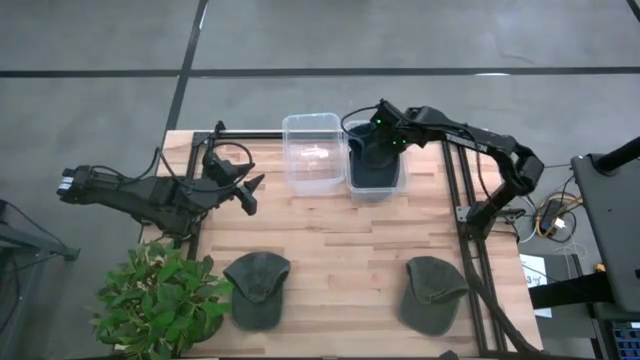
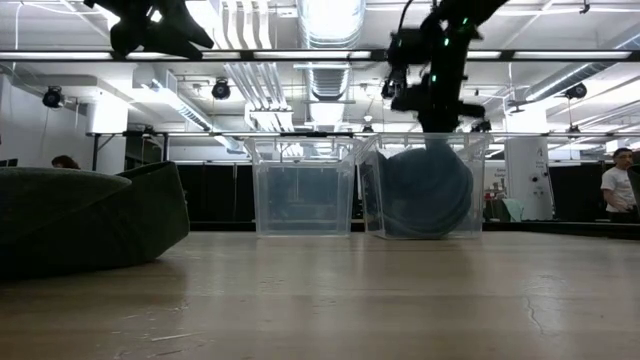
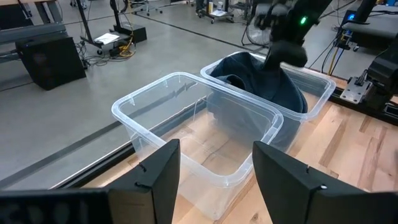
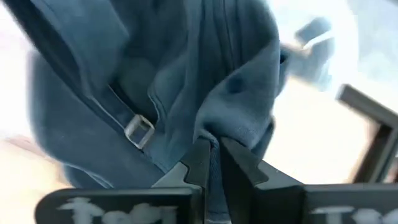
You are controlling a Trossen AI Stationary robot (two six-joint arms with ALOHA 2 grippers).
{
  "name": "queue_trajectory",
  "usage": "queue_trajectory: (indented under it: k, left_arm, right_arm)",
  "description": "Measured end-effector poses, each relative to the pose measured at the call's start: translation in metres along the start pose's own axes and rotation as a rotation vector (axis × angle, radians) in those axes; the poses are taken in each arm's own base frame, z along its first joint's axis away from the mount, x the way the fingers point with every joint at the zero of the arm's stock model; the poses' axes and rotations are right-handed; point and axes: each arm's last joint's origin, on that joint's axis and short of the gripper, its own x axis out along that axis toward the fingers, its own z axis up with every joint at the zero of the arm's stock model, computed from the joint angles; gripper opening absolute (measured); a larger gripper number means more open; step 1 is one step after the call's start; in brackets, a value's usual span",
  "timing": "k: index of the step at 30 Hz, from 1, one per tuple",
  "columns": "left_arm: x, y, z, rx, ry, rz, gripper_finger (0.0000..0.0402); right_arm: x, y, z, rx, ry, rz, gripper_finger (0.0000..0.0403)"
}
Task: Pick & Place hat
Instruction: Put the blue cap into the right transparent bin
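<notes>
A dark blue hat [image 1: 375, 165] sits inside the right one of two clear bins [image 1: 398, 185] at the table's far middle. My right gripper [image 1: 380, 138] is above that bin, shut on the hat's cloth. In the low view the hat [image 2: 425, 195] stands on edge in the bin under the right gripper [image 2: 435, 125]. My left gripper [image 1: 248, 190] is open in the air left of the empty left bin [image 1: 312, 150]; its wrist view shows that bin [image 3: 193, 130] ahead of its fingers. Two green hats [image 1: 257, 285] [image 1: 432, 290] lie flat on the table's near part. My right gripper [image 4: 214, 155] pinches a bunched fold of the blue hat's cloth [image 4: 219, 127] between its two fingers, near the strap with the metal buckle [image 4: 140, 130]. The fingers come from above, pointing down into the bin. The hat hangs below them inside the bin, reaching its floor [image 2: 425, 232].
A potted plant [image 1: 160, 300] stands at the table's near left corner, beside the left green hat. Dark frame rails run along the table's left and right edges [image 1: 470, 250]. Bare wood lies between the bins and the two green hats. A person [image 2: 618, 190] stands far behind the table.
</notes>
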Motion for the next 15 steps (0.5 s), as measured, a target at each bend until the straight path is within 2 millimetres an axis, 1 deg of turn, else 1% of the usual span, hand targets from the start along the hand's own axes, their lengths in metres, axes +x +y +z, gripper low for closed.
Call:
queue_trajectory:
  k: [4, 6, 10, 12, 15]
  left_arm:
    - [0.0, 0.0, 0.0, -0.001, 0.005, -0.013, 0.0194]
    - [0.0, 0.0, 0.0, -0.002, 0.006, -0.015, 0.0194]
    - [0.0, 0.0, 0.0, -0.001, 0.007, -0.015, 0.0194]
    - [0.0, 0.0, 0.0, -0.001, 0.007, -0.015, 0.0194]
    - [0.0, -0.001, 0.0, 0.001, 0.002, -0.017, 0.0194]
  right_arm:
    - [-0.041, -0.004, -0.004, 0.006, -0.136, 0.021, 0.0027]
    - [-0.063, -0.007, -0.011, 0.008, -0.192, 0.059, 0.0027]
    - [-0.105, -0.018, -0.033, 0.021, -0.282, 0.119, 0.0027]
    - [-0.114, -0.023, -0.039, 0.027, -0.318, 0.12, 0.0027]
    - [-0.116, -0.024, -0.04, 0.056, -0.335, 0.137, 0.0027]
